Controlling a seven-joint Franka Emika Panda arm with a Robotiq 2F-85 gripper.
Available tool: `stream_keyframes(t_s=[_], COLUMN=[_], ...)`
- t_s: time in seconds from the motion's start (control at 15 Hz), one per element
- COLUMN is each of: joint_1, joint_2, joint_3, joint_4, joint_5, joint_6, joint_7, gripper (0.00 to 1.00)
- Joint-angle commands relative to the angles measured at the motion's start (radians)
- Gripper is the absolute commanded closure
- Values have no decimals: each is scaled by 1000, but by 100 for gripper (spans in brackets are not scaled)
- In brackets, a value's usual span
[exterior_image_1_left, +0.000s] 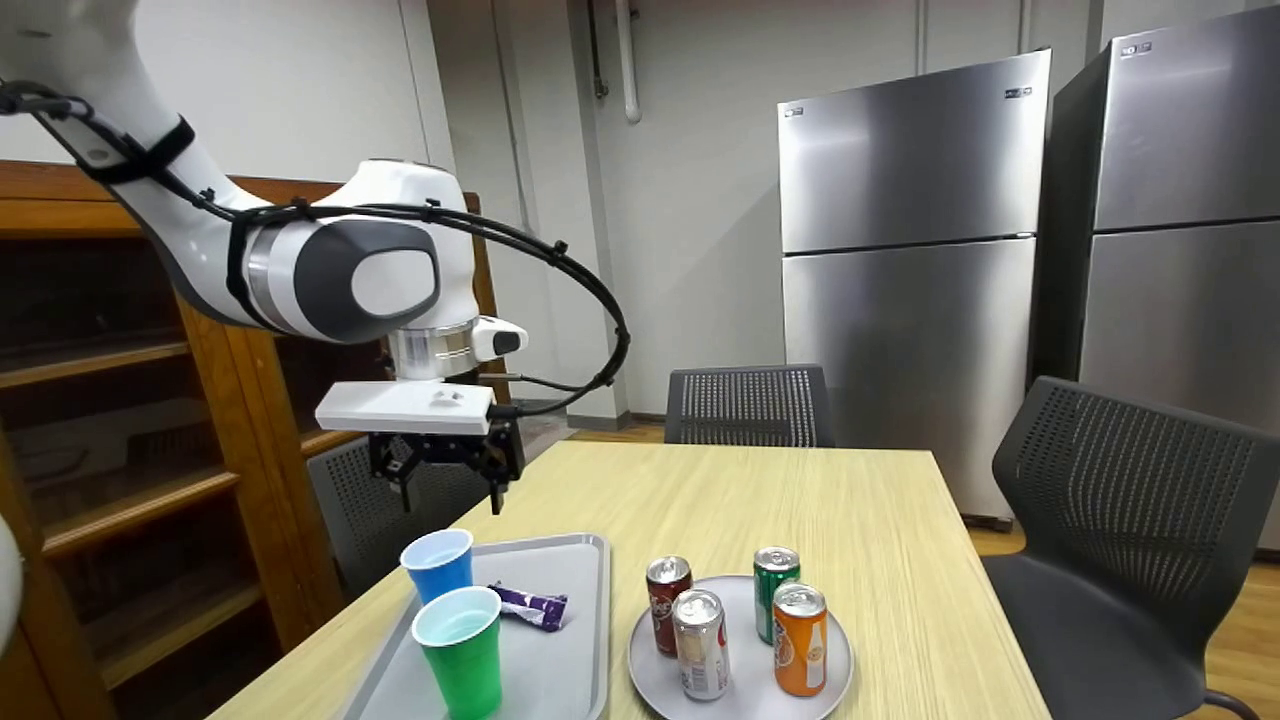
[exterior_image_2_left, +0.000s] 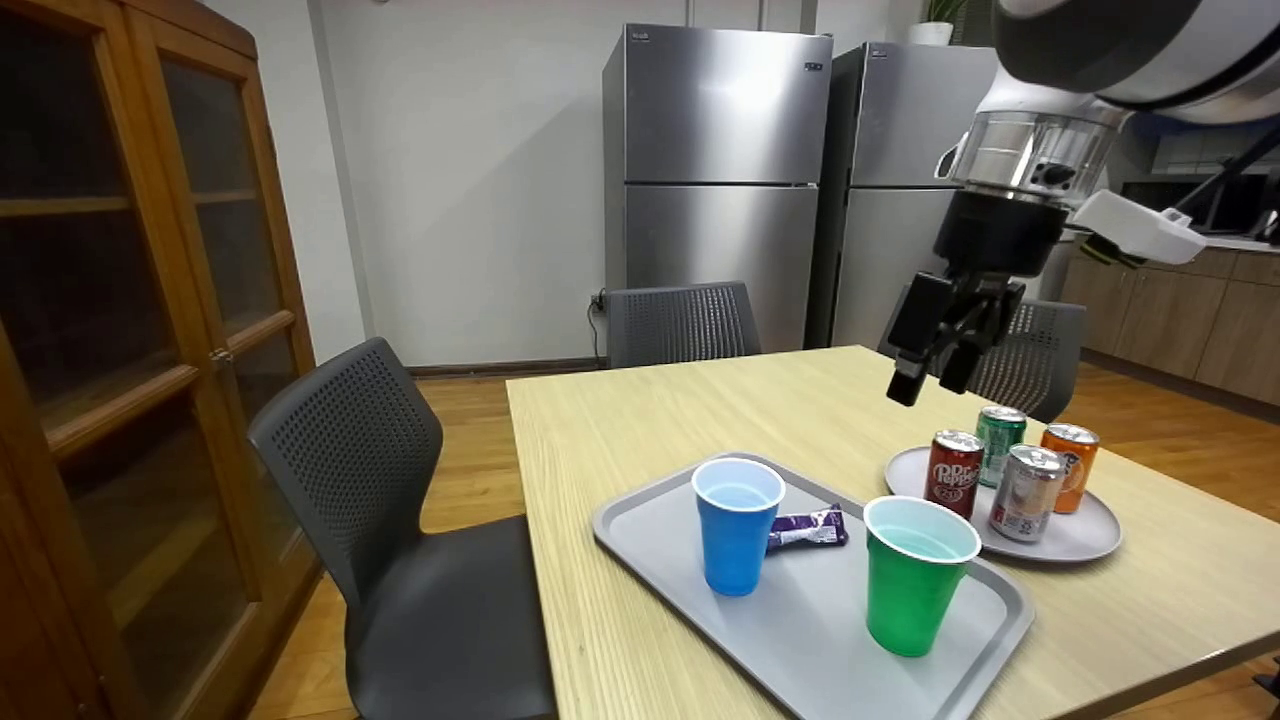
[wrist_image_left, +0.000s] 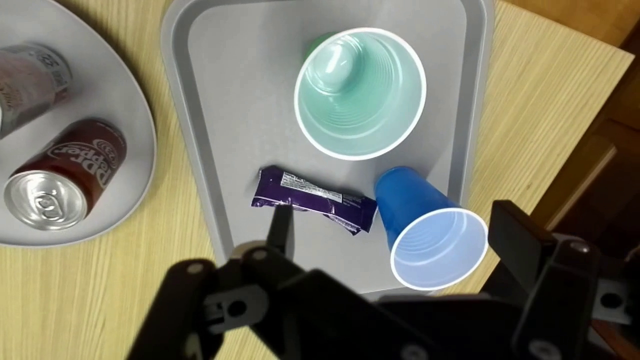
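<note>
My gripper (wrist_image_left: 395, 217) hangs above the tray with its fingers (wrist_image_left: 282, 227) wide apart and nothing held between them. Nearest below it stands an upright blue cup (wrist_image_left: 412, 205), which lies between the fingers in the wrist view but well lower. A purple wrapped bar (wrist_image_left: 312, 197) rests on the grey tray (wrist_image_left: 235, 110) beside that cup. The green cup (wrist_image_left: 360, 95), larger and also upright, is on the same tray. Both exterior views show the gripper (exterior_image_1_left: 450, 498) higher than the cup rims, pointing down, touching nothing.
Next to the tray, a round grey plate (exterior_image_2_left: 1085, 530) bears several upright cans, among them a Dr Pepper can (exterior_image_2_left: 953, 472), a silver can (exterior_image_1_left: 702, 645), a green can (exterior_image_1_left: 775, 590) and an orange can (exterior_image_1_left: 800, 640). Chairs (exterior_image_2_left: 400, 530) surround the table (exterior_image_1_left: 760, 510). A wooden cabinet (exterior_image_1_left: 215, 480) stands close by.
</note>
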Motion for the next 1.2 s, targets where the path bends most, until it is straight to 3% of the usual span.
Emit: stream_keyframes(t_s=[0.0,0.8,1.13], joint_1=[-2,-75,-97], joint_2=[100,375,481], joint_3=[53,217,237], joint_4=[67,255,331], joint_5=[36,-6,-124], joint_6=[12,14,61], joint_7=[-43,-11,100], gripper=[0,0,0])
